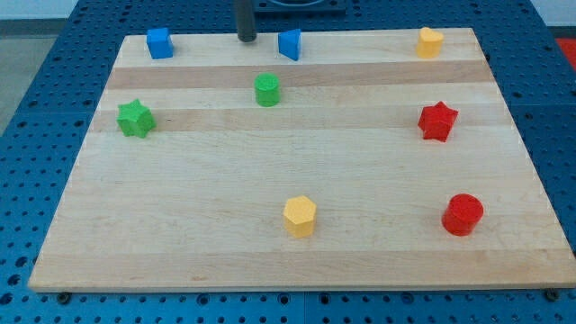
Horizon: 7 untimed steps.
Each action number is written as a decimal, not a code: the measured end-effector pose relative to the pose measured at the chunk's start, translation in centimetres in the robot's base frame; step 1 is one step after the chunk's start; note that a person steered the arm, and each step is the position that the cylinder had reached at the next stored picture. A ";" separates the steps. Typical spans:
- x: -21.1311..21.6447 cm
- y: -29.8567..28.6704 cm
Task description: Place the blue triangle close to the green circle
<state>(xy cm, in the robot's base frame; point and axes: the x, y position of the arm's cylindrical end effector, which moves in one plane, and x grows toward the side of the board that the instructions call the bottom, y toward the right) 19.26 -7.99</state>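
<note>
The blue triangle (290, 43) sits near the board's top edge, just right of centre. The green circle (267, 90) stands below it and slightly to the left, a short gap apart. My tip (246, 39) rests at the top edge of the board, left of the blue triangle and above the green circle, touching neither.
A blue cube (159, 42) sits at the top left and a green star (136, 118) at the left. A yellow heart (430, 41) is at the top right, a red star (437, 121) at the right, a red circle (463, 214) at the bottom right, a yellow hexagon (300, 216) at bottom centre.
</note>
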 end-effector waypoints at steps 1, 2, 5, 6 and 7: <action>-0.1 2.4; -0.1 5.3; 6.2 9.1; 9.7 10.2; 12.7 10.2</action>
<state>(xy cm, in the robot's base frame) 31.98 2.26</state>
